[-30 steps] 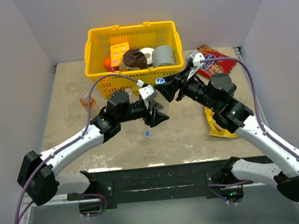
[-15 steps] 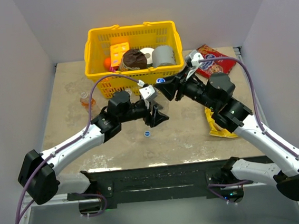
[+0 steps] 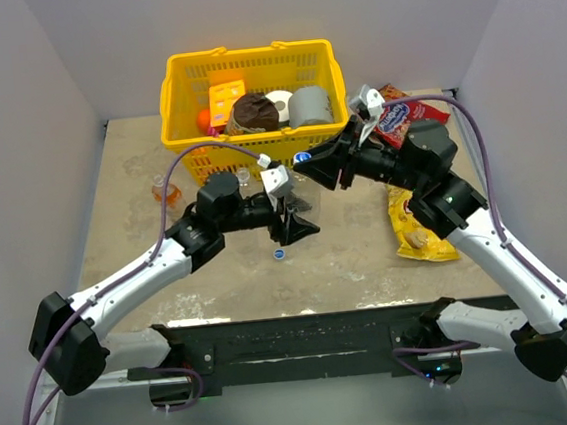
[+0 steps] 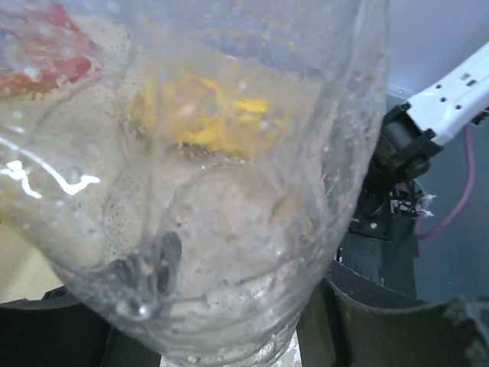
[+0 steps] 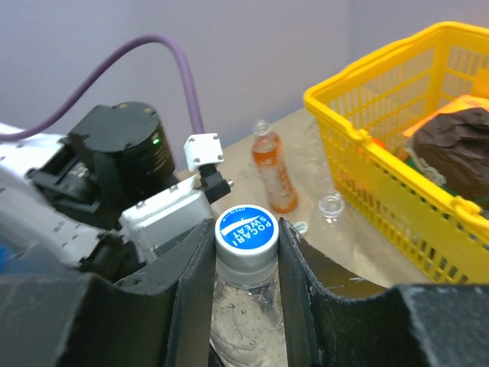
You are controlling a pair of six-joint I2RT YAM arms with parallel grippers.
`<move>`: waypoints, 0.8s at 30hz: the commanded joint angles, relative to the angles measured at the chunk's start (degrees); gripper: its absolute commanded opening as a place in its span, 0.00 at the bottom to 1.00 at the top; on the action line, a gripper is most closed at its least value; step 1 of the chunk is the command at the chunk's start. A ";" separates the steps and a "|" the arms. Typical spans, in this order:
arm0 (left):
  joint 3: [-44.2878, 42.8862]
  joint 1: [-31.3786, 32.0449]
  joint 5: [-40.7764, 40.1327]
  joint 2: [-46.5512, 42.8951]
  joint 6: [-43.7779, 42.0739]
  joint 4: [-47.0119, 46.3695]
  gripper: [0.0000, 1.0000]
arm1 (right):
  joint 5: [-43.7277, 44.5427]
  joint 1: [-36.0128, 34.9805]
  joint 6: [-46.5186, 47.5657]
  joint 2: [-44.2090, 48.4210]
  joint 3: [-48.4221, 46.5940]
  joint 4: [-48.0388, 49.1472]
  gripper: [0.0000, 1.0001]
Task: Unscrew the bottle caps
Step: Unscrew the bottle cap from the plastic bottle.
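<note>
Over beige tabletop (image 3: 129, 177), right end effector (image 5: 246, 248) pinches blue cap (image 5: 245, 228); left end effector (image 3: 297, 214) clasps bottle (image 4: 229, 191).

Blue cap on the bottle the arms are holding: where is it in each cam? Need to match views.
Top external: blue cap near centre, just in front of the yellow basket.
Left wrist: not in it; the clear bottle fills the frame.
Right wrist: lower centre, gripped by the right claw.
Shared landmark: the clear bottle under the cap, visible in all three.
</note>
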State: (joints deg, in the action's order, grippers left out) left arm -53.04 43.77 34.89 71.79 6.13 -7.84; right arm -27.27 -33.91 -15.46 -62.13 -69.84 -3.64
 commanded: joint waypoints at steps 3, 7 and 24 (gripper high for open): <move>-2.07 0.62 17.65 -3.15 -4.11 -6.05 0.25 | -29.13 8.24 -8.35 -1.77 0.85 9.61 0.22; -2.77 0.62 24.24 -2.53 -2.71 -7.02 0.26 | -41.71 8.25 -12.11 -2.82 1.20 15.22 0.22; -2.07 0.79 22.78 -2.79 -2.52 -7.99 0.26 | -48.59 8.25 -4.92 -1.16 -2.32 9.26 0.55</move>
State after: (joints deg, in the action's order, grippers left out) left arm -53.04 45.12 62.28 71.50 6.15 -11.51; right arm -74.70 -25.80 -21.21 -65.08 -72.25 7.75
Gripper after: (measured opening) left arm 0.604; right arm 0.452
